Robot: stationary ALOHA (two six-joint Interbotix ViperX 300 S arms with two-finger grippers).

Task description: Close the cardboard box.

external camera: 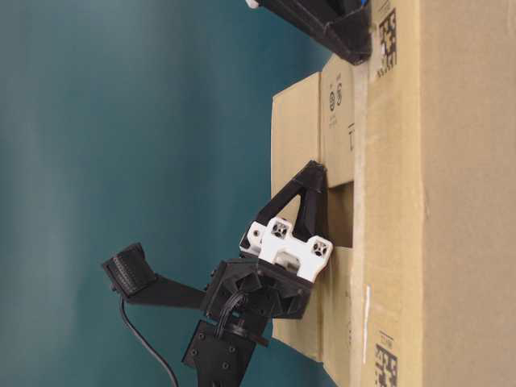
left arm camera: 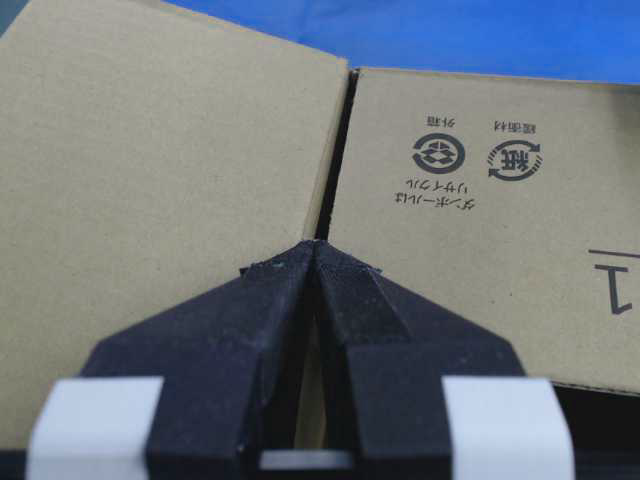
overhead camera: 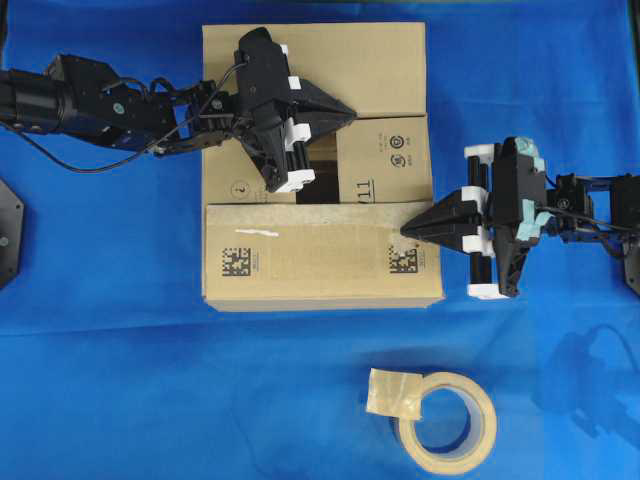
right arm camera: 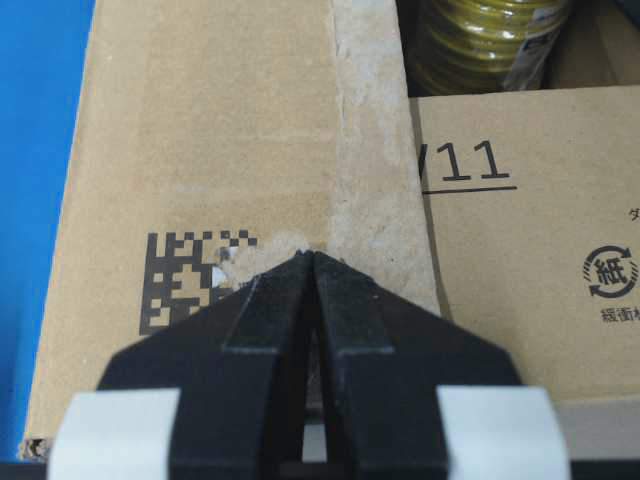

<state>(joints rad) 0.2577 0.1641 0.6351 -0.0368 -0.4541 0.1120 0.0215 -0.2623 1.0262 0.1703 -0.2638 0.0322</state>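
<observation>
From overhead, the cardboard box [overhead camera: 320,170] sits on the blue-covered table [overhead camera: 120,380], reaching from just behind the left claw [overhead camera: 352,114] across to the tip of the right claw [overhead camera: 404,231]. The left claw, drawn to a narrow point with nothing between its tips, lies over the seam where the far flap [overhead camera: 340,65] meets the right-hand inner flap [overhead camera: 385,160]; a dark opening [overhead camera: 325,180] remains just below it. The right claw, likewise pinched to a point and holding nothing, touches the right end of the near flap [overhead camera: 310,255], beside a black square code [overhead camera: 403,260]; a second code [overhead camera: 232,262] and a white streak [overhead camera: 255,233] lie farther along that flap. A beige tape roll [overhead camera: 445,420] lies on the table well below the right claw. At table level the view is turned sideways: the left claw [external camera: 316,169] presses its tip against the flap edge by the gap, and the box [external camera: 451,210] fills the side beyond it. From the left wrist, the left claw [left arm camera: 315,255] is narrow, tips together, pointing at the seam between two flaps, with printed recycling marks [left arm camera: 478,160] ahead and to its right. From the right wrist, the right claw [right arm camera: 310,262] is closed to a point on worn cardboard just beside a square code [right arm camera: 190,275]; ahead and to its right, a yellow-green coil [right arm camera: 485,40] shows through the opening.
</observation>
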